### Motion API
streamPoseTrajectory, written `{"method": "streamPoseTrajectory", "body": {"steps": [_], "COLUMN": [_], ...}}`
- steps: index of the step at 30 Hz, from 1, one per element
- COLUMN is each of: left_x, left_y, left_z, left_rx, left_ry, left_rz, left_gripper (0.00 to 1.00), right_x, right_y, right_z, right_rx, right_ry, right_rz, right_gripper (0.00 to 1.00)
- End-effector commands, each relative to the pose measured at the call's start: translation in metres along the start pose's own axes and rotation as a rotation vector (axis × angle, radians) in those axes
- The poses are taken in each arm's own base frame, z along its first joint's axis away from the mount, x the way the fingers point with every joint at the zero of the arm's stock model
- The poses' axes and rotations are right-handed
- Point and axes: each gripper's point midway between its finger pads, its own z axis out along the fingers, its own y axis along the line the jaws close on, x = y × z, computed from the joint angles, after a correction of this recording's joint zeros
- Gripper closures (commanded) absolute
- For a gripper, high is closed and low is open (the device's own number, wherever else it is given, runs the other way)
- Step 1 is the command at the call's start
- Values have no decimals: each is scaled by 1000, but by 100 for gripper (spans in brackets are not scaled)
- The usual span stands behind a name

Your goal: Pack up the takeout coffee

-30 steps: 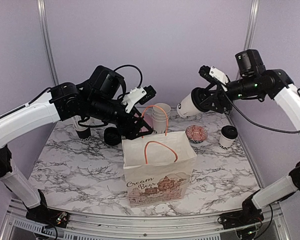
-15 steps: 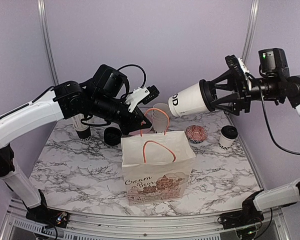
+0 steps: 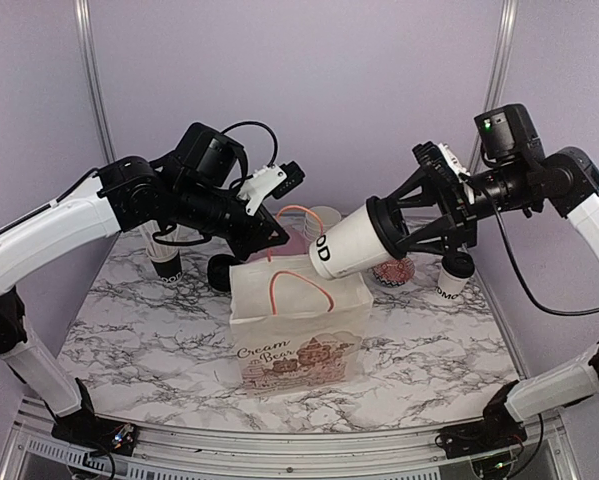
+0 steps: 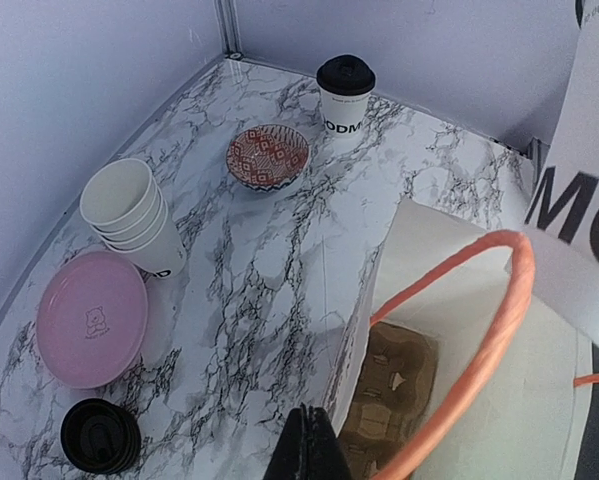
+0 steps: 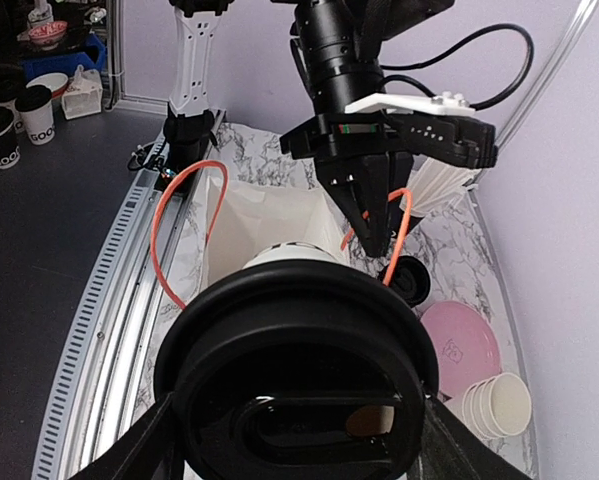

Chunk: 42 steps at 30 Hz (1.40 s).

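Black fingers of the right gripper (image 3: 391, 230) squeeze one takeout coffee (image 3: 344, 245) by its lid. It has just moved across, tipped, right over the paper bag (image 3: 299, 340), so it can go in soon. The left gripper (image 4: 309, 450) pinches the bag's rim shut-tight; the bag slid left. Two coffees: this one, and a second coffee (image 3: 456, 272) right of the bag. One bag.

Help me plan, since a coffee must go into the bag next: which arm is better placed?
Right. The right gripper holds a lidded coffee cup tilted over the open paper bag; the left gripper is shut on the bag's rim, steadying it.
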Motion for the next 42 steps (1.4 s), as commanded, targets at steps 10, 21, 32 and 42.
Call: {"method": "streamPoseTrajectory", "body": {"steps": [10, 21, 32, 42], "left_x": [-25, -27, -15, -23], "left_y": [6, 7, 2, -14], "left_z": [-32, -51, -43, -74], "left_rx": [-40, -56, -24, 43], "left_ry": [-80, -109, -77, -135], "left_rz": [10, -37, -65, -74], "left_gripper": [100, 100, 99, 34], "right_x": [28, 48, 63, 72], "right_y": [-13, -8, -1, 17], "right_z": [71, 115, 136, 140], "right_rx": [47, 23, -13, -89], "right_ry": [244, 414, 500, 590], "right_rz": [-87, -265, -342, -414], "right_gripper": [46, 49, 52, 58]}}
